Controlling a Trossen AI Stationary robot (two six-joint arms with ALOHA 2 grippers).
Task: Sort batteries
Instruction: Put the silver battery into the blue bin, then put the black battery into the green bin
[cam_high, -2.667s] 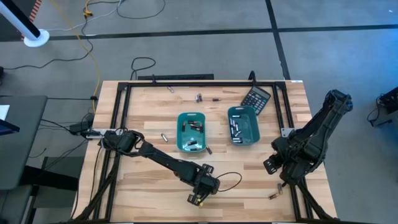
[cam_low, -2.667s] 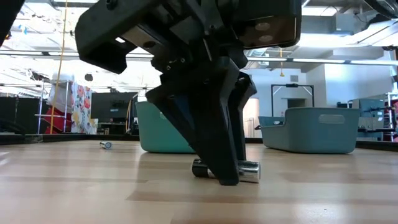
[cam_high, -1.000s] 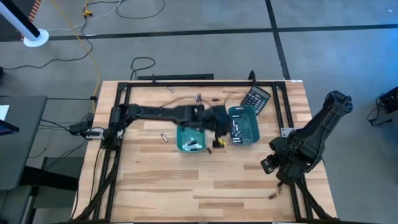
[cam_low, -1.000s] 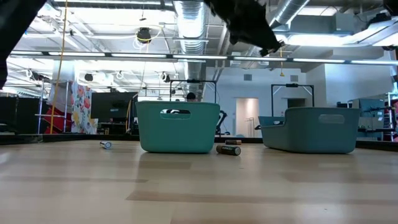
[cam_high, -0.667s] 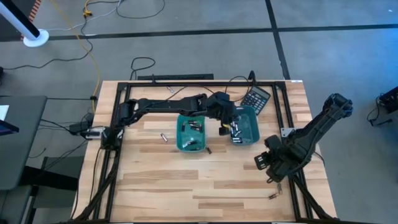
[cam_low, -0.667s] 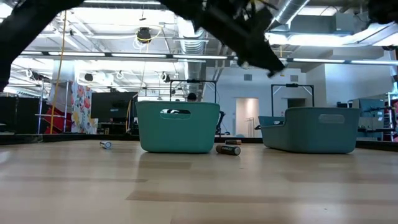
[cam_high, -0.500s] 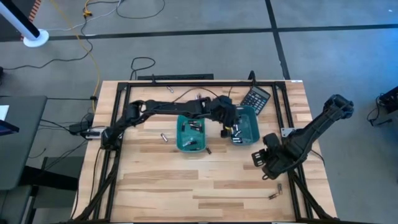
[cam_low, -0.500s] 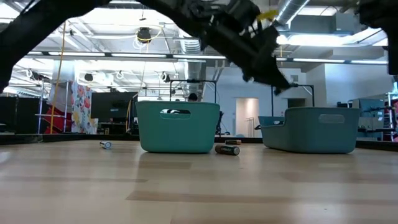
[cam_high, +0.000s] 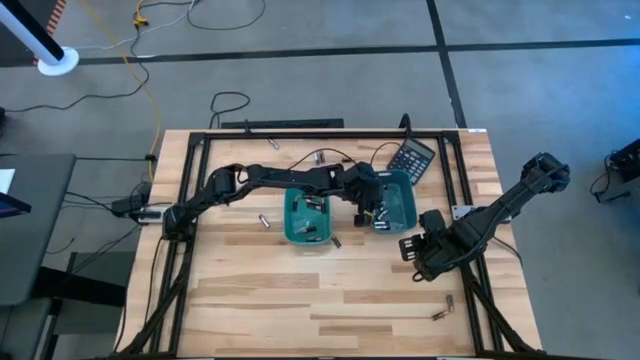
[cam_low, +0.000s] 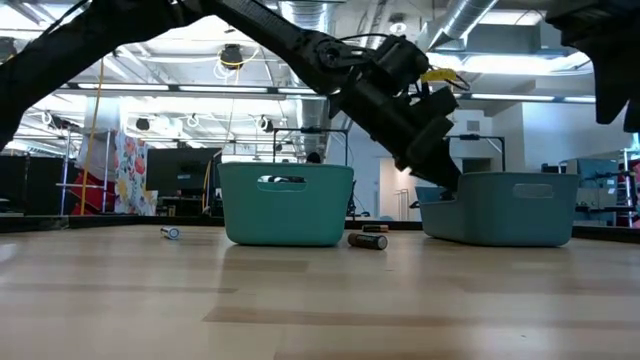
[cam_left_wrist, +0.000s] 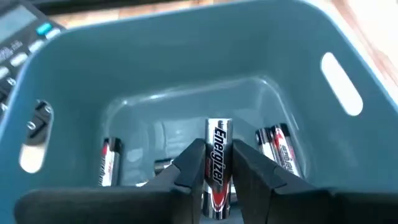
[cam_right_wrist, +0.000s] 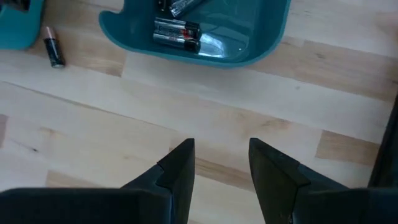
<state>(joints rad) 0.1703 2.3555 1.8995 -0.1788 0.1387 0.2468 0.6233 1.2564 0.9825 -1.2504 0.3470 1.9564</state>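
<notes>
Two teal trays stand mid-table, the left tray (cam_high: 308, 215) and the right tray (cam_high: 392, 200), each with batteries lying on its floor. My left gripper (cam_high: 372, 208) reaches slanting down over the right tray (cam_left_wrist: 186, 74), shut on a silver and black battery (cam_left_wrist: 216, 163). More batteries (cam_left_wrist: 280, 146) lie below it on the tray floor. My right gripper (cam_right_wrist: 221, 165) hangs open over bare wood on the near side of the right tray (cam_right_wrist: 205, 43), with nothing between its fingers. My left gripper pinches the battery's long sides (cam_left_wrist: 215, 177) between its two fingers (cam_left_wrist: 189, 168). The battery lies along the fingers, and its far end sticks out past their tips. The fingers slant down from the table's left side. The battery hangs clear over the right tray's inside.
A black calculator (cam_high: 412, 157) lies beyond the right tray. Loose batteries lie on the wood: one (cam_high: 335, 241) beside the left tray's near corner, one (cam_high: 264, 221) left of that tray, two (cam_high: 443, 313) near the front right, others (cam_high: 320, 157) toward the far edge.
My left gripper, still holding the battery, has swung from low over the wood at the table's near middle to the right tray and has risen. My right gripper has drifted toward the table's left, closer to the right tray.
</notes>
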